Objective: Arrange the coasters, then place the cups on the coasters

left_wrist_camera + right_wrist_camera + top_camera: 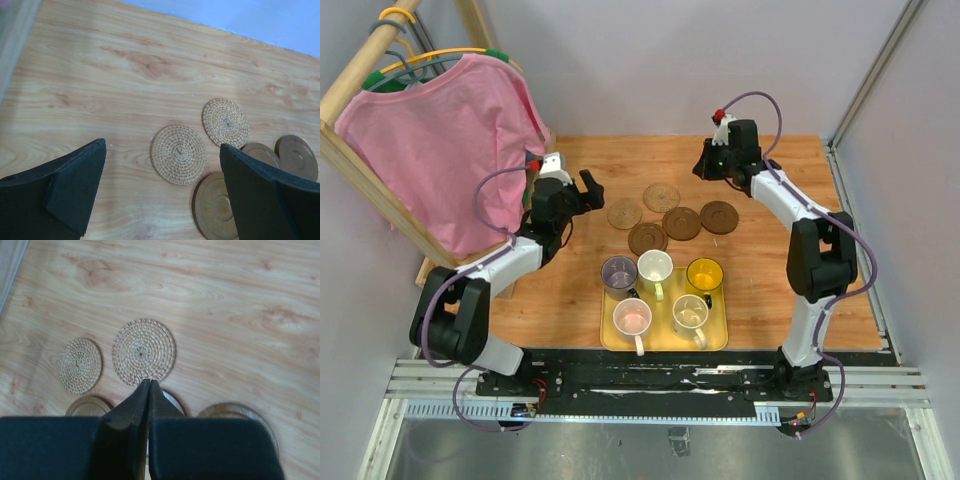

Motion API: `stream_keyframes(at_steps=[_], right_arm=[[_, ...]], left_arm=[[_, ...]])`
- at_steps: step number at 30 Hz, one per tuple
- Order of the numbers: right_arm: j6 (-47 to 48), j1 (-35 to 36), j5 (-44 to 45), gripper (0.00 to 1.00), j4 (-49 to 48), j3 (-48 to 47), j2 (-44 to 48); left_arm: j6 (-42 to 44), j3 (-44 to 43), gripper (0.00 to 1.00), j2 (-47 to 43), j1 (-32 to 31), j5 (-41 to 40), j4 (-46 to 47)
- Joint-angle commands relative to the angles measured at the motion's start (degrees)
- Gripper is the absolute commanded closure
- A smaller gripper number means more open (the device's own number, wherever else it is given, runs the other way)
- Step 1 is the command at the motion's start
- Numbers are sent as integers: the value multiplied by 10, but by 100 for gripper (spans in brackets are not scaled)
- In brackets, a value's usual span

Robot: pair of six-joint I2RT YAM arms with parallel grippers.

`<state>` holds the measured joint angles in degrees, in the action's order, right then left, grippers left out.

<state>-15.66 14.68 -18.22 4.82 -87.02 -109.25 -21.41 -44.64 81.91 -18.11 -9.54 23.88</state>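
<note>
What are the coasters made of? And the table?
Two pale coasters: woven fibre, likely rattan or straw; a coiled spiral weave shows. Three brown coasters: probably wood, smooth with a slight sheen and turned rings. Table: wood or wood-look laminate; grain visible.

Bare table (pixel 610 160) lay open behind the coasters (pixel 665 215) and on both sides of the yellow tray (pixel 718 335). The five coasters lay clustered, some edge to edge, leaving little finger room between them. The cups (pixel 655 268) stood packed on the tray, just in front of the coasters. A pink shirt (pixel 440 130) on a wooden rack (pixel 360 165) bounded the left side.
</note>
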Motion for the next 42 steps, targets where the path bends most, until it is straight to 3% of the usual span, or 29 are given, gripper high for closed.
stream_keyframes(at_steps=[1, 5, 8, 13, 16, 19, 20, 31, 42], right_arm=[[20, -4, -52, 99, 7, -59, -47], [17, 1, -88, 99, 13, -104, -100], [27, 15, -91, 99, 33, -154, -134], [58, 42, -86, 99, 91, -237, -191], [68, 52, -89, 99, 116, -264, -215], [68, 58, -98, 99, 123, -264, -227], [69, 59, -101, 99, 124, -262, -229], [78, 67, -109, 99, 145, -260, -251], [69, 67, -134, 99, 184, -332, -320]], left_arm=[[-18, -36, 1, 51, 3, 88, 13], [-10, -62, 9, 92, 3, 137, 27], [1, -92, 10, 120, 0, 143, 6], [38, -128, 21, 163, -17, 132, -25], [35, -135, 49, 184, -19, 142, -31], [29, -139, 93, 203, -19, 164, -31], [28, -142, 99, 210, -19, 169, -33], [23, -172, 100, 272, -24, 213, -49], [24, -201, 99, 316, -28, 205, -80]])
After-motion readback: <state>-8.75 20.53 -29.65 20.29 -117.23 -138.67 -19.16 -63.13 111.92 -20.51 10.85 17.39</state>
